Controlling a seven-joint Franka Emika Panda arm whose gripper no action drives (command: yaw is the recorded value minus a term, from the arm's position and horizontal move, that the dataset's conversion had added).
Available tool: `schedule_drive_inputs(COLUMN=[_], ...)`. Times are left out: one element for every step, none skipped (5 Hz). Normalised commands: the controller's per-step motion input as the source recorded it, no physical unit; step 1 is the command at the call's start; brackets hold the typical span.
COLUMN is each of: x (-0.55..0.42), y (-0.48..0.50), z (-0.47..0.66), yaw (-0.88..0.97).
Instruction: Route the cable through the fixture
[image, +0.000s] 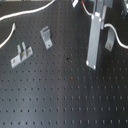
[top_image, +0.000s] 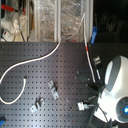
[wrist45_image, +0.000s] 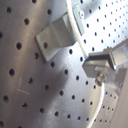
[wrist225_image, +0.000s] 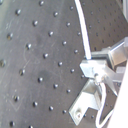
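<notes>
White cable (wrist45_image: 76, 25) pinched in the closed gripper (wrist45_image: 100, 75); grey fixture (wrist45_image: 52, 36) on the black board (wrist45_image: 30, 100) just beside the fingertips — cable's run crosses its top edge.

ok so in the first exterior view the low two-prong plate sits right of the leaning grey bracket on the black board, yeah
No: the two-prong plate sits to the first exterior view's left of the leaning grey bracket, both on the black board, as the first exterior view shows.
</notes>
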Motion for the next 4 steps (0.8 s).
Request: schedule_drive_inputs(x=[0.137,-0.001,0.056,0.001], y=[0.316,0.001,-0.029,0.004], z=[0.1,0.1,0.35,0.3], yaw=[-0.08,0.0,0.0,0.03])
